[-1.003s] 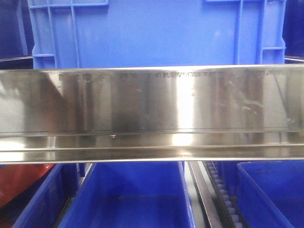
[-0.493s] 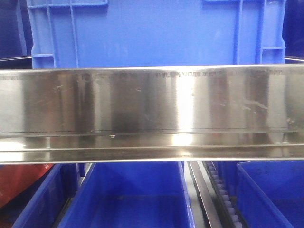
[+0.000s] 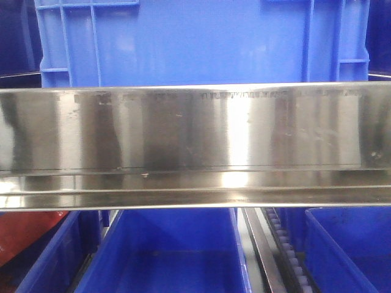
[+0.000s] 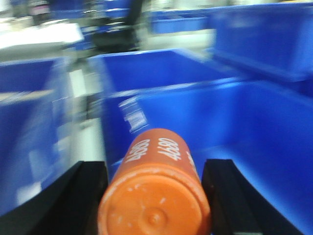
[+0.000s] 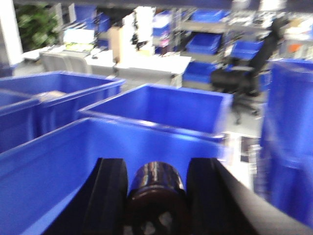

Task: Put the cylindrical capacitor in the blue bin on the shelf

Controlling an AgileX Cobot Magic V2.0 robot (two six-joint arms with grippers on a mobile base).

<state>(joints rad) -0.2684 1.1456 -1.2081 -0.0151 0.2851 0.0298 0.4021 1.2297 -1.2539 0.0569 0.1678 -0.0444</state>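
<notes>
In the left wrist view my left gripper is shut on an orange cylindrical capacitor with white "4680" print, held above a blue bin. In the right wrist view my right gripper is shut on a dark, glossy cylindrical capacitor, held over the wall of a blue bin. The front view shows the shelf's shiny steel front rail, a large blue bin above it and an open blue bin below it. Neither gripper shows in the front view.
Grey roller tracks run between the lower bins, with another blue bin at the right and a red object at the lower left. Several more blue bins and a black office chair stand behind.
Only the reflections on the steel rail have shifted in the front view; bins and shelf stay put.
</notes>
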